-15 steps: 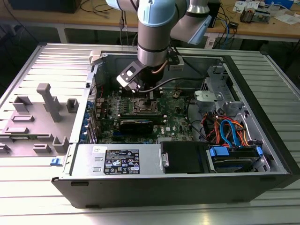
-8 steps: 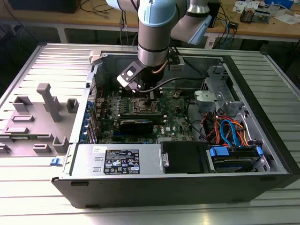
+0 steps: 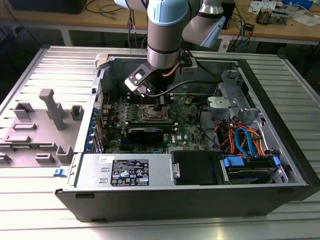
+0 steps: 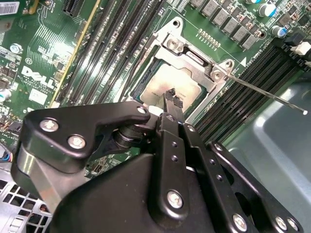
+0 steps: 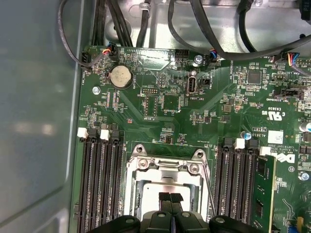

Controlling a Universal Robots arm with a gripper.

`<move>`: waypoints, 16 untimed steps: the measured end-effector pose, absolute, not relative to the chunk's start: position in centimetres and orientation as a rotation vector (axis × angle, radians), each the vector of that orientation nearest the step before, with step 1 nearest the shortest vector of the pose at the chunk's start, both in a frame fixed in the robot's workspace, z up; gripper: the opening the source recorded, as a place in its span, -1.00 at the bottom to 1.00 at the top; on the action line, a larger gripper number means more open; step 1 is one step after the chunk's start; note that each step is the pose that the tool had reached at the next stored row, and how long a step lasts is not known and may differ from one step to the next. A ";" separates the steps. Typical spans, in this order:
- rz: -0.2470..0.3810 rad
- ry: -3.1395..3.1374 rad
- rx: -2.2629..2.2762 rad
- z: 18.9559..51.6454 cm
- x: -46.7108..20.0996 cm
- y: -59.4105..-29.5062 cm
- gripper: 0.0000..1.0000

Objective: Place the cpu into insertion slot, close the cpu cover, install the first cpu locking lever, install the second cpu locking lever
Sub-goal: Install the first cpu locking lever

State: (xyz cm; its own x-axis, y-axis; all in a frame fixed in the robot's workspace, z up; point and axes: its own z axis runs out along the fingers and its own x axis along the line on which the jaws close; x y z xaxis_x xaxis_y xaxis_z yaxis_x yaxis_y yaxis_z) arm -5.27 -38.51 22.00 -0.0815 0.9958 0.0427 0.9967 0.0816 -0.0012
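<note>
Inside the open computer case (image 3: 200, 197), mid-frame in the exterior view, the gripper (image 4: 171, 99) hangs over the cpu (image 4: 165, 80), jaws clenched empty, likely for pushing.

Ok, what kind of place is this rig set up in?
Most likely a robotics or electronics lab: the open computer case lies on a slatted metal table, wooden workbenches behind it carry cables and small parts, and a grey fixture sits beside the case.

Grey cpu (image 4: 165, 80) in insertion slot (image 4: 138, 82), silvery cpu cover (image 4: 194, 58) lying over it
</note>
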 end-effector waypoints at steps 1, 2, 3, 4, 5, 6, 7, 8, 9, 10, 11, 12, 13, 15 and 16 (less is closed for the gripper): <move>-0.043 -2.286 -2.107 22.1 -5.3 -38.5 -0.79; -0.044 -2.286 -2.107 22.1 -5.3 -38.5 -0.79; -0.044 -2.286 -2.107 22.1 -5.3 -38.5 -0.79; -0.044 -2.286 -2.107 22.2 -5.3 -38.5 -0.79; -0.044 -2.286 -2.107 22.2 -5.3 -38.5 -0.79; -0.044 -2.286 -2.107 22.2 -5.3 -38.5 -0.79; -0.044 -2.286 -2.107 22.2 -5.3 -38.5 -0.79; -0.043 -2.286 -2.107 22.2 -5.3 -38.5 -0.79; -0.044 -2.286 -2.107 22.3 -5.3 -38.5 -0.79; -0.044 -2.286 -2.107 22.3 -5.3 -38.5 -0.79; -0.044 -2.286 -2.107 22.3 -5.3 -38.5 -0.79; -0.043 -2.286 -2.107 22.3 -5.3 -38.5 -0.79; -0.043 -2.286 -2.107 22.3 -5.3 -38.5 -0.79; -0.043 -2.286 -2.107 22.4 -5.3 -38.5 -0.79; -0.043 -2.286 -2.107 22.4 -5.3 -38.5 -0.79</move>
